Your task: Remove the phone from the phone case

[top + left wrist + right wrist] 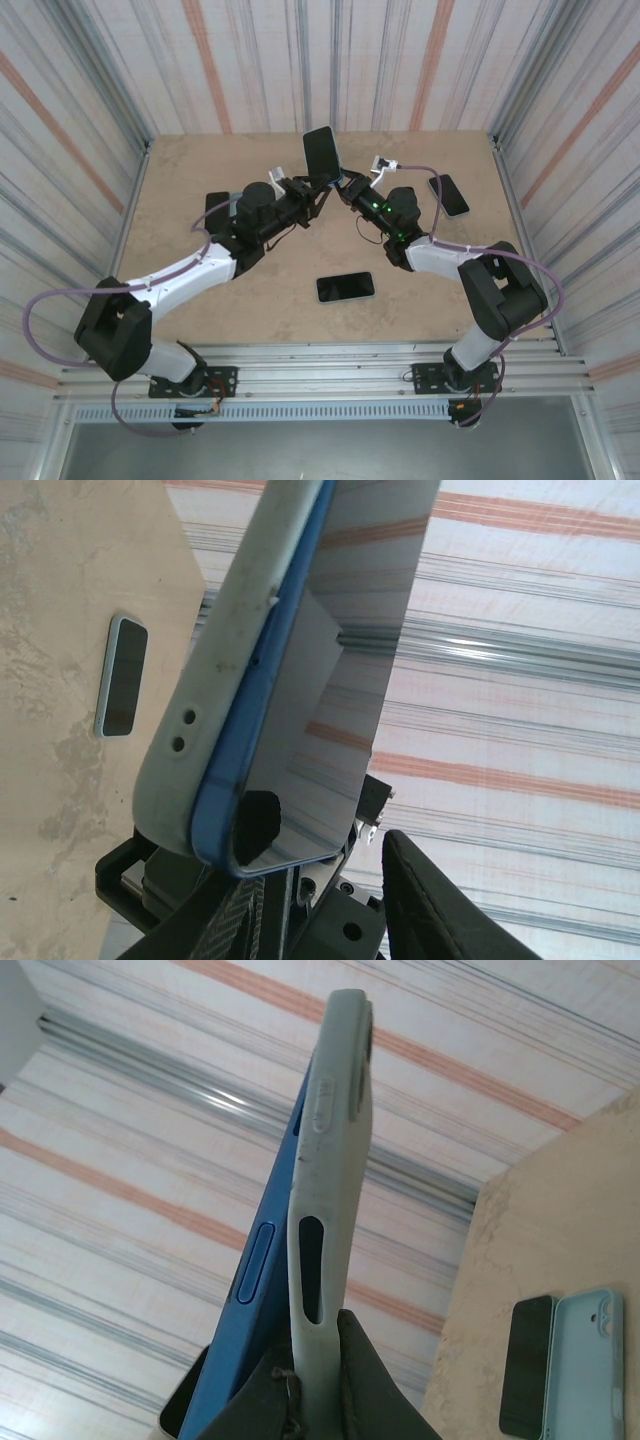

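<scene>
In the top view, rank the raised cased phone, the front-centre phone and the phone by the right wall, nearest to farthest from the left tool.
1. cased phone: upright, gripped in the right tool.
2. front-centre phone: flat on the table, toward the arm bases.
3. right-wall phone: flat, far right.

We see the pale grey-green phone case [335,1160] standing almost upright and edge-on against a striped wall [130,1110]. Its lower end is pinched between the dark fingers of the right pincer [305,1375], which is clamped tight on it. The blue phone [262,1280] lies against the case's left side, with more of its edge showing lower down. At lower right, on the beige table [545,1210], a dark handset [525,1365] and a light blue case [587,1360] lie side by side.
</scene>
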Motion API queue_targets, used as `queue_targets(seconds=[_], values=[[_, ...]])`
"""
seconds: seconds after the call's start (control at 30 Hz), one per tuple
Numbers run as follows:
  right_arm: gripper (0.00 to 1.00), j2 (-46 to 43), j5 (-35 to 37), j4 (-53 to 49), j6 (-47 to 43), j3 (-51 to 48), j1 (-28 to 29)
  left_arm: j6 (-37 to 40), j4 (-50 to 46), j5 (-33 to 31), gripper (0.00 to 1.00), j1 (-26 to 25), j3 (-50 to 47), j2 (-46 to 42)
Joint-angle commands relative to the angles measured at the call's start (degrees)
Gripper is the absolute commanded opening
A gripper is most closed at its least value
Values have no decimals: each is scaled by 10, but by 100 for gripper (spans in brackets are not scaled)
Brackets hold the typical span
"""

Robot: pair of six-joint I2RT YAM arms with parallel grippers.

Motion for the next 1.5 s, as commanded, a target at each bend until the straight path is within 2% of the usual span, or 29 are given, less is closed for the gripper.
queue_targets(seconds=[0.0, 0.37, 0.6, 0.77, 1.07, 1.2, 1.33, 1.47], values=[[4, -8, -10, 51, 7, 7, 5, 4, 13, -5, 36, 8, 15, 9], [3, -3, -4, 68, 10, 2, 10, 3, 12, -21, 36, 11, 42, 27], [3, 3, 3, 79, 12, 4, 15, 11, -13, -87, 35, 8, 53, 14], [3, 10, 12, 99, 16, -3, 15, 11, -9, -94, 34, 7, 70, 21], [3, 28, 25, 137, 27, -7, 20, 23, -1, -97, 26, 4, 98, 25], [3, 28, 29, 128, 28, -9, 19, 25, 8, -92, 16, -1, 97, 24], [3, 22, 40, 98, 26, -9, 23, 33, 8, -85, 9, -3, 97, 18], [3, 0, 70, 9, 11, -8, 25, 50, -4, -71, 8, -7, 102, 4]])
